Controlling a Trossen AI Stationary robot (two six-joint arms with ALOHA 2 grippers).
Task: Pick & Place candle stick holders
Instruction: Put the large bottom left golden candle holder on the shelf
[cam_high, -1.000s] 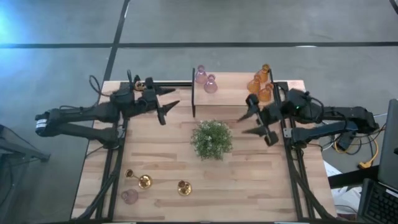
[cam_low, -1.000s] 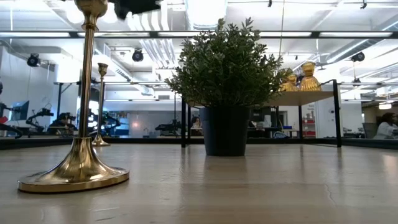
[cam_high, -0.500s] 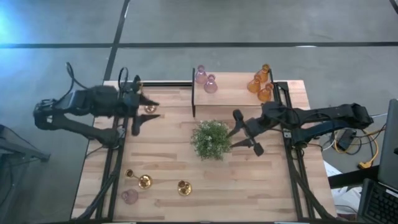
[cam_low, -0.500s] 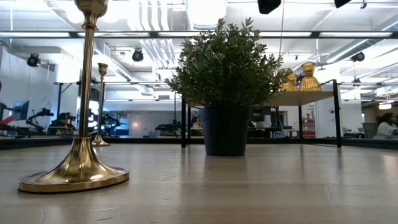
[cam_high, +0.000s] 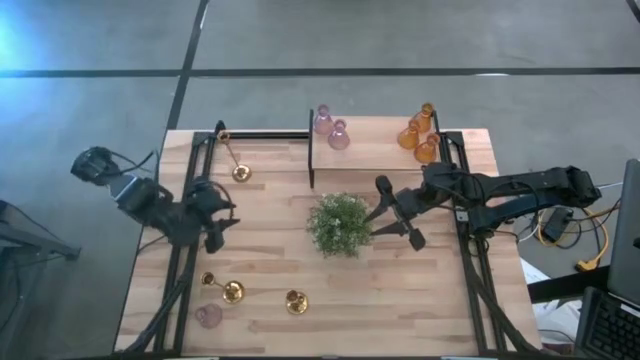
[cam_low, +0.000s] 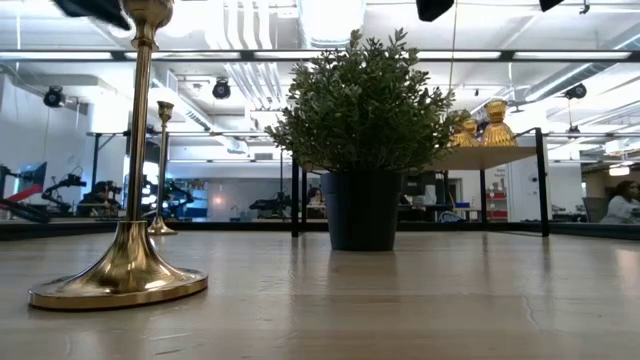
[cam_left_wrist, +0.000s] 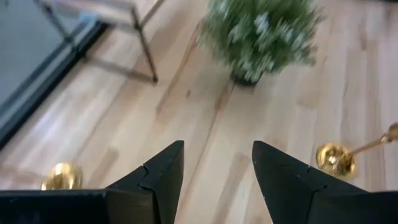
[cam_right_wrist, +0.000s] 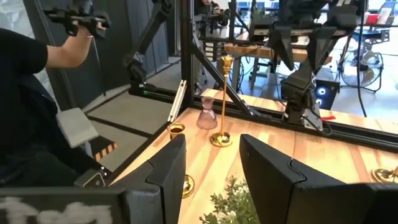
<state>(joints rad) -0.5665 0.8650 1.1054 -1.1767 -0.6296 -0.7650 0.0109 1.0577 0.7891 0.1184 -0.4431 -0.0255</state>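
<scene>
Over the left side of the worktop (cam_high: 420, 290) the left claw (cam_high: 215, 228) hangs with its fingers apart and nothing between them, above bare wood between the far brass holder and the two near ones. Its wrist view looks past those dark fingers (cam_left_wrist: 163, 171) at the green plant (cam_left_wrist: 260, 32) and an upright brass holder (cam_left_wrist: 339, 157).

Right of centre, the right claw (cam_high: 398, 222) sits just beside the plant (cam_high: 341, 223), fingers likewise apart and empty (the plant's leaves show just under them in that arm's wrist view).

One brass candle stick holder (cam_high: 233, 160) stands upright near the far left edge. Two more brass ones (cam_high: 222, 287) (cam_high: 296, 301) stand near the front left, with a pink glass holder (cam_high: 208, 316) just beside the first. On the raised shelf (cam_high: 375, 157) at the back, two pink glass holders (cam_high: 331, 127) stand at its left end and three amber glass ones (cam_high: 420, 135) cluster at its right end.

From the low view a tall brass holder (cam_low: 125, 200) stands close in front, the potted plant (cam_low: 362, 130) mid-worktop. A person's arm (cam_right_wrist: 59, 53) shows beyond the worktop in the right wrist view.
</scene>
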